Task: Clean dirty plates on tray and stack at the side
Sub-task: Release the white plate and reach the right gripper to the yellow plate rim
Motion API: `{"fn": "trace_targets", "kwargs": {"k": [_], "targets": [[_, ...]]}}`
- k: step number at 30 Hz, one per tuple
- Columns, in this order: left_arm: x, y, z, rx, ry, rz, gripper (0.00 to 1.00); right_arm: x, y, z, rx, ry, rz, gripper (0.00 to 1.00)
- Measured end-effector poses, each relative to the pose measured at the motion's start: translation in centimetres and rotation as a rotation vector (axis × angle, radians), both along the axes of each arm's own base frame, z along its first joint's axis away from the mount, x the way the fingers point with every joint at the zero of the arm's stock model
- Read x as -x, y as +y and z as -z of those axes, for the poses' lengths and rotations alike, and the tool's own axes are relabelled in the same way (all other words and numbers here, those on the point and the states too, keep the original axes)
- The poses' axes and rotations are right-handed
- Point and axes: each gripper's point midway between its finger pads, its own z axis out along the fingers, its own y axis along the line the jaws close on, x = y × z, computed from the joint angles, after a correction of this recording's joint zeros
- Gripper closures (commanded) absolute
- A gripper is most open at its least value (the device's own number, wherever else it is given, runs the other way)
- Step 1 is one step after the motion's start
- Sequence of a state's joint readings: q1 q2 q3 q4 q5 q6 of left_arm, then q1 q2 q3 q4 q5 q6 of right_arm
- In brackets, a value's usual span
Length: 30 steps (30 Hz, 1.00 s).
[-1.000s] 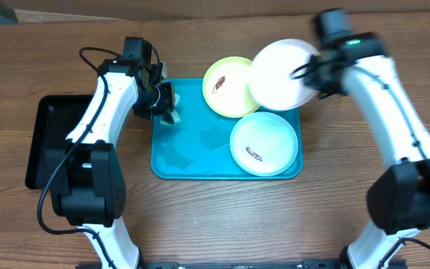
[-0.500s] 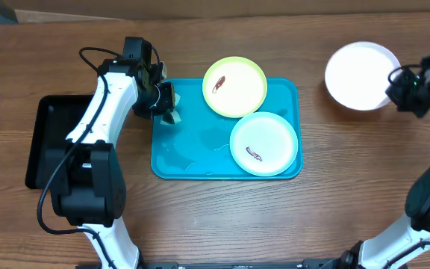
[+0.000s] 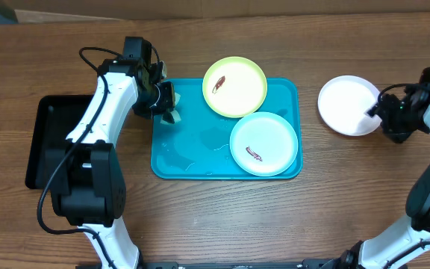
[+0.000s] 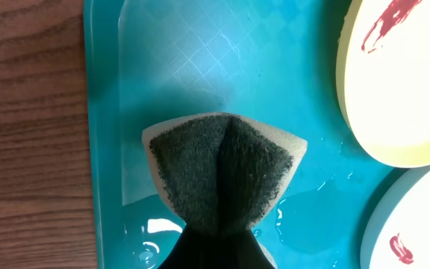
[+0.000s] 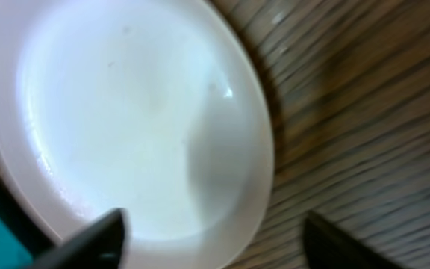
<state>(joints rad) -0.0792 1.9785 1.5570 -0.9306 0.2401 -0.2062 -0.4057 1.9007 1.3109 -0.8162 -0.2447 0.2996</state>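
Stacking step: parking white plate (image 3: 346, 103) right of teal tray (image 3: 200, 153), right gripper (image 3: 378, 113) spread wide; pinching sponge (image 4: 222, 161) over tray's left edge with left gripper (image 3: 169, 106). Next, probably lifting yellow plate (image 3: 234, 87) for scrubbing.

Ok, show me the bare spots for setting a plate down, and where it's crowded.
Bare wood lies between the teal tray and the clean white plate, and on its near side. The tray's left half is bare but wet, sponge at its corner. Its right half is crowded with the yellow plate and the stained white plate.
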Motion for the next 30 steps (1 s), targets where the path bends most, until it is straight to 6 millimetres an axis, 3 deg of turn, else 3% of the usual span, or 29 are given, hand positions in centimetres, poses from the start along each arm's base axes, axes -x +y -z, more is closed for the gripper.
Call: {"fn": "trace_targets", "kwargs": {"k": [5,9,14,18,25,30], "targets": [[0.0,0.0,0.0,0.0,0.0,0.0,0.96,-1.1,4.5,-1.0,-0.145,-0.054,-0.094,0.14],[-0.1,0.0,0.0,0.0,-0.003,0.0,0.96,-3.8,9.5,-3.4,-0.211,-0.152,-0.233,0.12],[-0.1,0.0,0.0,0.001,-0.003,-0.001,0.96,-7.1,17.7,-5.3,-0.163,-0.274,-0.424,0.11],[-0.1,0.0,0.0,0.001,-0.003,-0.001,0.96,-8.2,22.3,-5.3,-0.04,-0.316,-0.482,0.12],[-0.1,0.0,0.0,0.001,-0.003,-0.001,0.96,-10.8,25.2,-6.1,0.074,-0.441,-0.484,0.16],[-0.1,-0.1,0.0,0.004,-0.003,0.0,0.96,-10.8,26.5,-2.3,0.073,-0.381,-0.49,0.28]]}}
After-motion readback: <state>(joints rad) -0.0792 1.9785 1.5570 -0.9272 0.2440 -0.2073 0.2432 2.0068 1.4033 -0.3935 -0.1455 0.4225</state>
